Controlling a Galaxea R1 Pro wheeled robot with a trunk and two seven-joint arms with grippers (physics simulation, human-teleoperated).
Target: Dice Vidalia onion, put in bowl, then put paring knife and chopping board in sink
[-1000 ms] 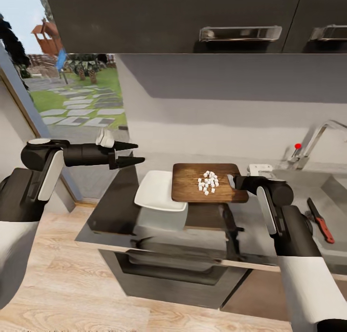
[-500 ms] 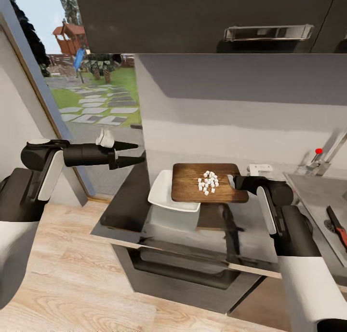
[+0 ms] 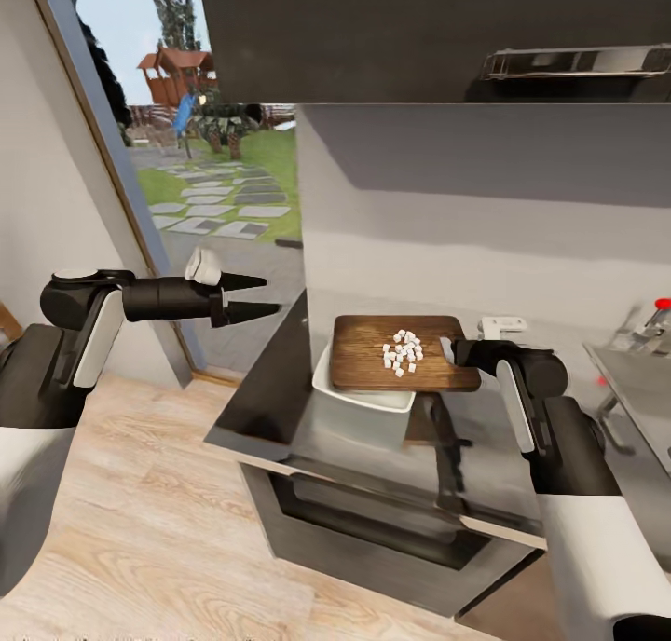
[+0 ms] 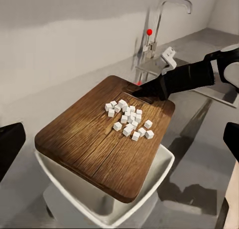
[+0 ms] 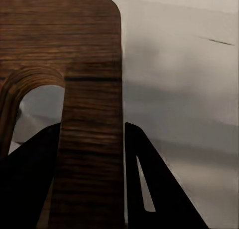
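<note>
My right gripper (image 3: 449, 350) is shut on the handle end of the brown chopping board (image 3: 368, 361), holding it level in the air. A heap of white diced onion (image 3: 403, 352) lies on the board. The white bowl (image 3: 359, 403) stands on the grey countertop (image 3: 275, 394) directly under the board, which covers most of it. In the left wrist view the board (image 4: 89, 144) carries the dice (image 4: 129, 120) over the bowl (image 4: 154, 184). In the right wrist view dark fingers (image 5: 149, 184) flank the board's handle bar (image 5: 92, 114). My left gripper (image 3: 270, 296) hangs open left of the counter. The paring knife is out of view.
A strip of the sink (image 3: 638, 380) and the tap's red knob (image 3: 663, 303) show at the far right. Dark wall cabinets (image 3: 419, 26) hang above. A glass door (image 3: 214, 175) onto a garden is at the left, with wooden floor (image 3: 140, 529) below.
The camera has swung left, so the counter, bowl and sink have slid right in view. The held board now hangs over most of the bowl. The knife has left the view.
</note>
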